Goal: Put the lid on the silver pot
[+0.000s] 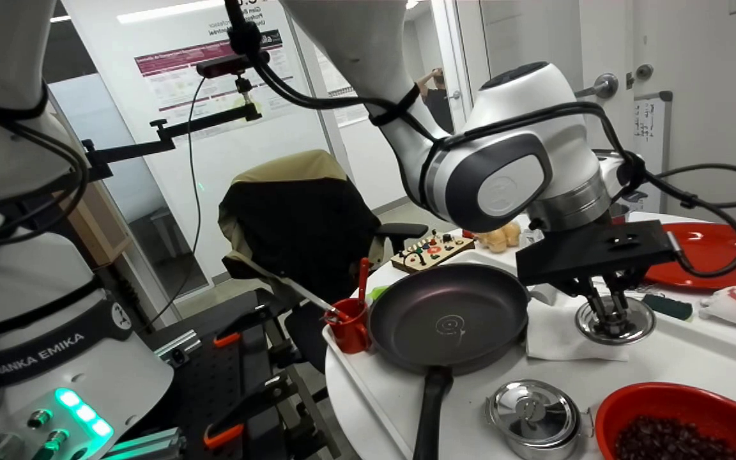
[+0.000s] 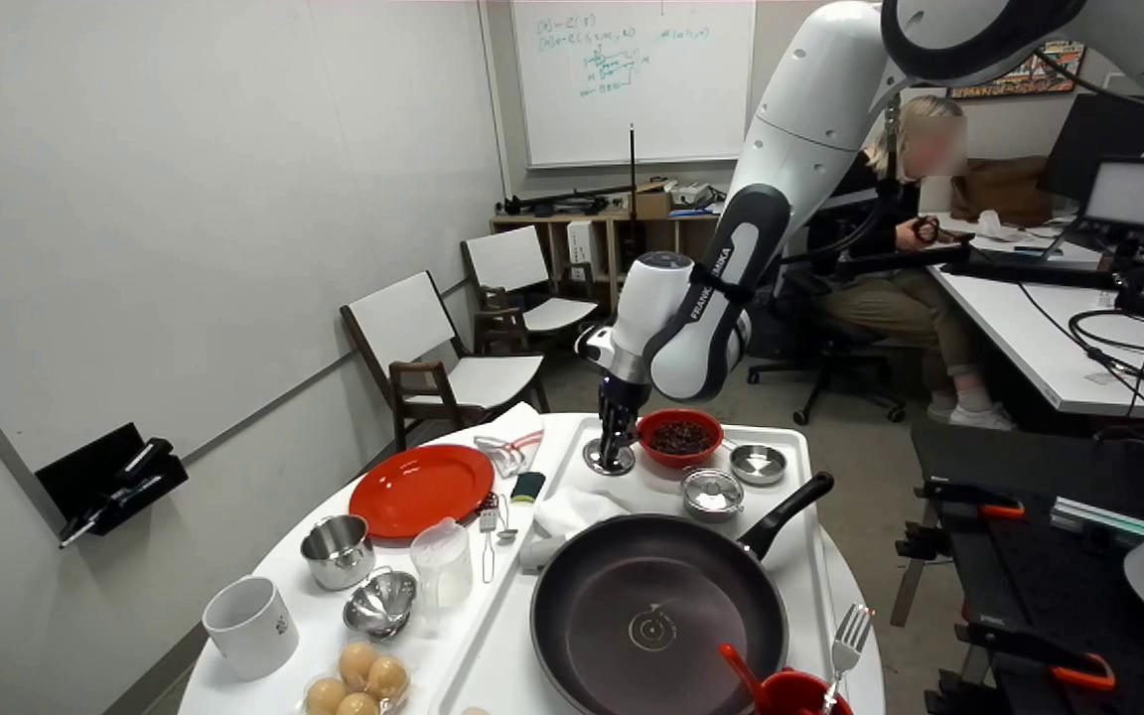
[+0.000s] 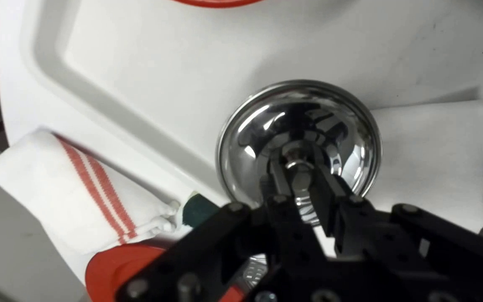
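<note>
The lid is a round shiny silver disc [image 3: 296, 121] with a central knob. It also shows in both exterior views [image 1: 640, 319] [image 2: 625, 464]. My gripper [image 3: 298, 159] points down, its fingers on both sides of the knob, shut on it. The lid appears to hang a little above the tray, its edge overlapping the white cloth in the wrist view. A small silver pot [image 2: 711, 494] with a cover-like shiny top stands on the tray; it also shows in an exterior view [image 1: 534, 415]. Beside it sits an open, shallow silver pot [image 2: 759, 464]. Neither pot shows clearly in the wrist view.
A red bowl of dark beans [image 2: 681, 438] stands beside the pots. The black skillet [image 2: 656, 616] fills much of the white tray [image 2: 483, 655]. A white cloth [image 3: 430, 155] lies near the lid. A red plate [image 2: 423, 492] and a red cup [image 1: 349, 332] are nearby.
</note>
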